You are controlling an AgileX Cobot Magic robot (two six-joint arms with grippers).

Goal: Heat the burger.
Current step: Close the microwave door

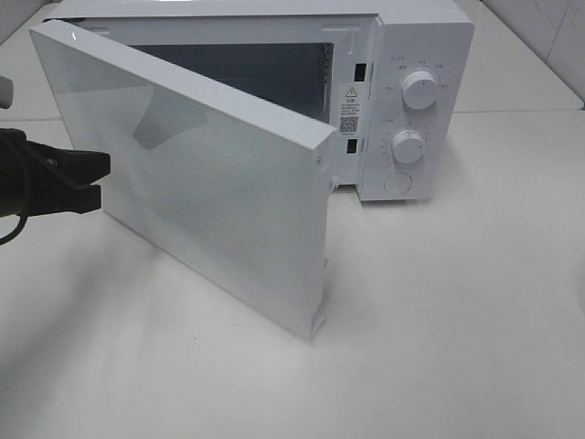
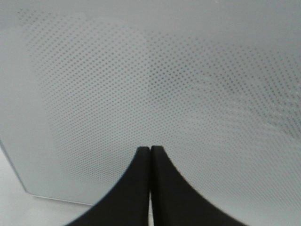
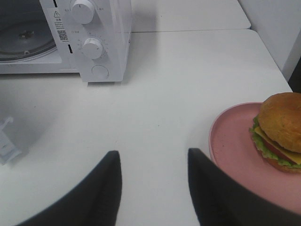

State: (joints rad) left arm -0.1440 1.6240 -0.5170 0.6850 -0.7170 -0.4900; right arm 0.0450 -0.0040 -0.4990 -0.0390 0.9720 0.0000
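I see the microwave (image 1: 402,110) at the far side of the white table (image 1: 457,347), its door (image 1: 201,183) swung wide open toward the near left. My left gripper (image 1: 102,180) is clenched with nothing in it, its tips right at the door's outer face, probably touching. My right gripper (image 3: 153,181) hangs released over bare tabletop, jaws apart. The burger (image 3: 280,132) sits on a pink plate (image 3: 230,150) just right of that gripper, well away from the microwave.
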